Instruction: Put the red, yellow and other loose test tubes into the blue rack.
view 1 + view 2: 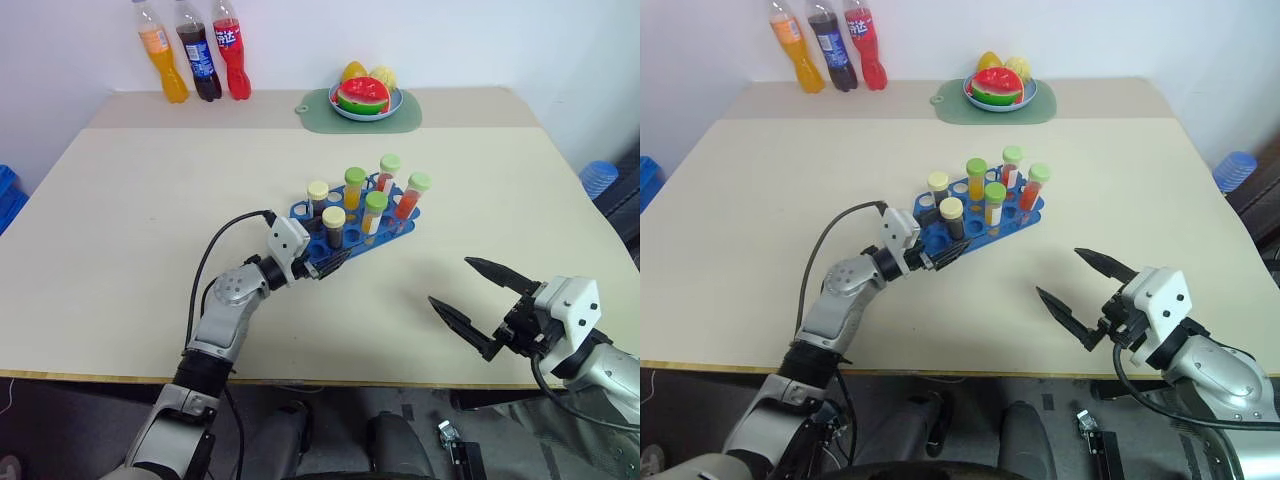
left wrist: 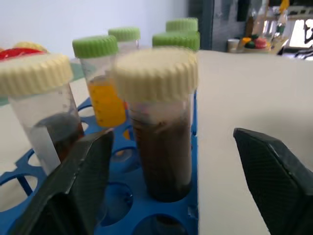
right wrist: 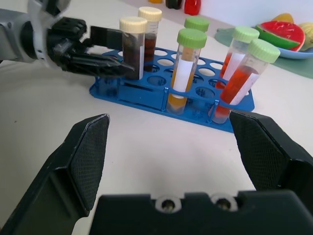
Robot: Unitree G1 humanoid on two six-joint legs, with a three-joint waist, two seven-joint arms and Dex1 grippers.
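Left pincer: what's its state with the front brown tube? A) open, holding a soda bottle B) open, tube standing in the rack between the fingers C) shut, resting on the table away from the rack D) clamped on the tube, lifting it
B: the left pincer is open, and the brown tube stands in the blue rack with clear gaps to both fingers.

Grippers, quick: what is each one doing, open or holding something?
Left gripper: open around the brown tube, not gripping it.
Right gripper: open, empty.
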